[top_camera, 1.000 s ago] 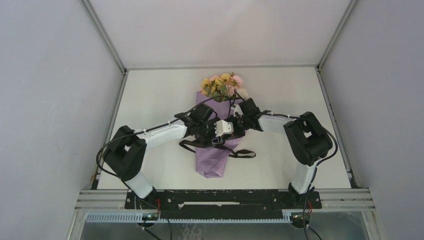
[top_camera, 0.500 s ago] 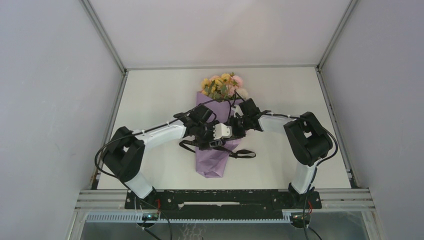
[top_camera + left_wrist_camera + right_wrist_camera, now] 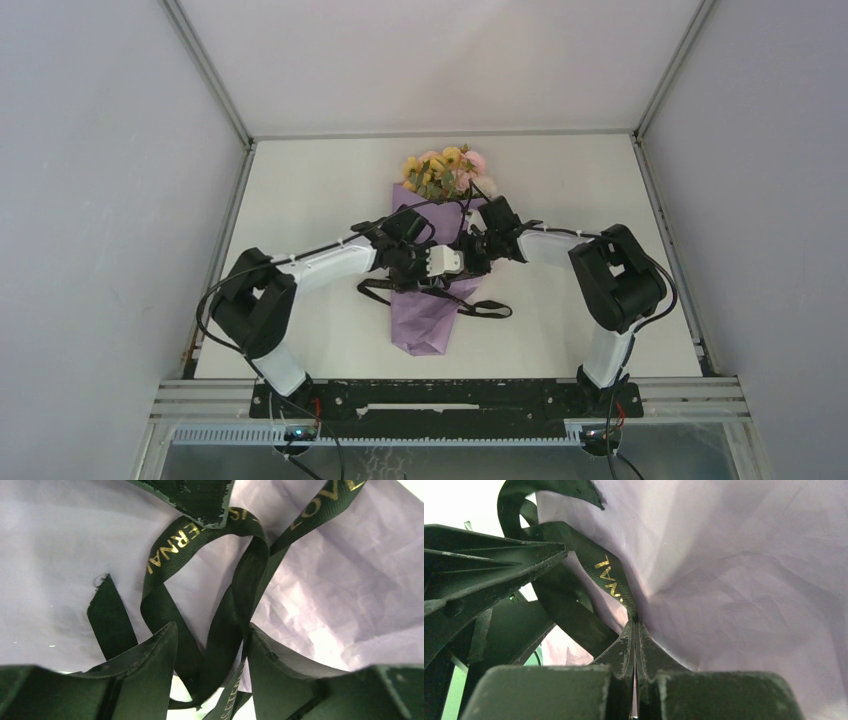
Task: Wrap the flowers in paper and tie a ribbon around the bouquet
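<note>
The bouquet lies along the table's middle, with the flowers (image 3: pixel 447 172) at the far end and the lilac paper (image 3: pixel 423 322) cone pointing toward me. The black ribbon (image 3: pixel 170 552) with gold letters loops over the paper (image 3: pixel 60 555), and its tails trail out on both sides (image 3: pixel 483 308). My right gripper (image 3: pixel 635 625) is shut on a ribbon strand (image 3: pixel 610 582) against the paper (image 3: pixel 744 580). My left gripper (image 3: pixel 212 640) is open, and ribbon strands pass between its fingers (image 3: pixel 150 667) without being pinched. Both grippers meet over the cone's middle: left gripper (image 3: pixel 425 275), right gripper (image 3: pixel 462 255).
The white table (image 3: pixel 560 180) is walled by grey panels left and right, with a metal frame rail (image 3: pixel 450 132) along the back. My left gripper's finger (image 3: pixel 489 565) crowds the right wrist view. The right fingertip (image 3: pixel 200 500) shows at the top of the left wrist view.
The left jaws have narrowed a little around the ribbon strands, and the left arm has shifted slightly. The right gripper and bouquet stay put.
</note>
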